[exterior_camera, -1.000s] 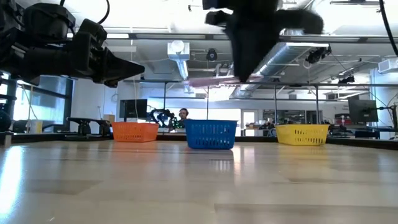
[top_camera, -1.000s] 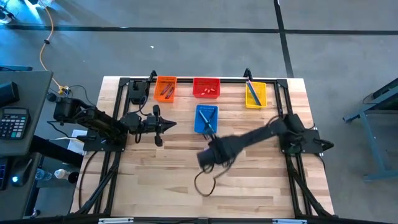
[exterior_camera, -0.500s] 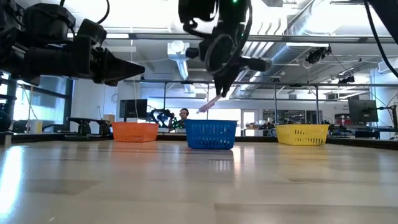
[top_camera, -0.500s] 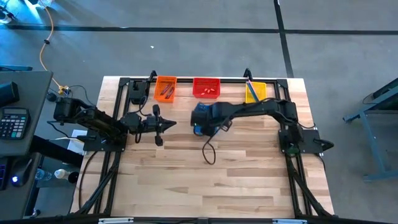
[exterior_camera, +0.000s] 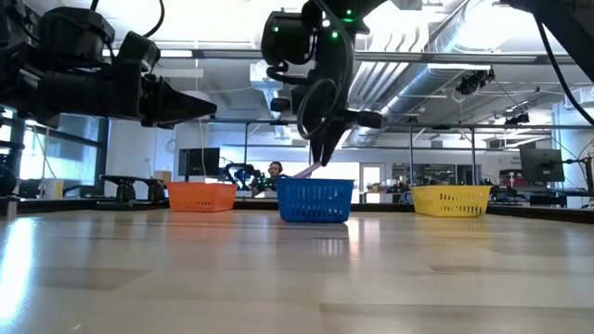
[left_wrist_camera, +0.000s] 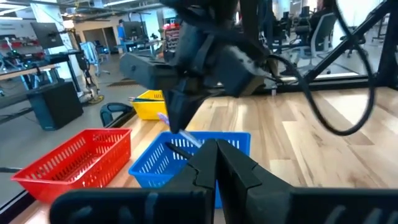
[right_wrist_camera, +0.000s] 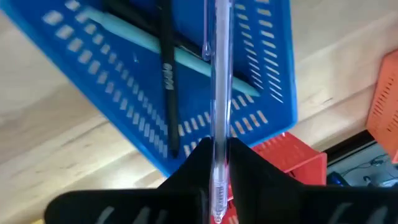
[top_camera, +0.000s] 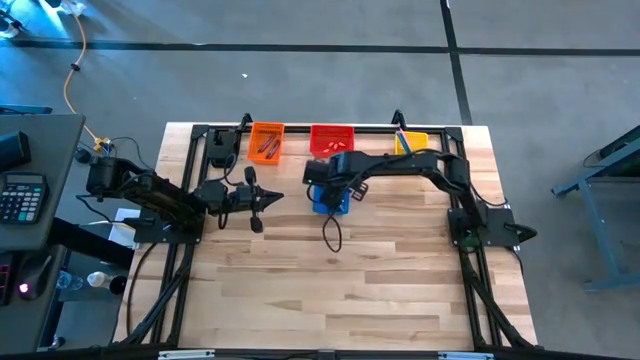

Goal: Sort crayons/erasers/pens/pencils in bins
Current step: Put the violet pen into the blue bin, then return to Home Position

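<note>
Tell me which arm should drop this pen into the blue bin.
Right. The right gripper is shut on the pen directly above the blue bin. The left gripper is shut, empty, and parked off to the bin's side.

Count of things on the bench

Four bins: one orange, one red, one yellow, one blue. Two robot arms, each with one end effector: the left end effector and the right end effector. In the right wrist view the blue bin shows four pens: one teal, two dark, and one clear pale pen pinched in that arm's own fingers. One person shows in the room behind. Contents of the other bins look small from above.
</note>
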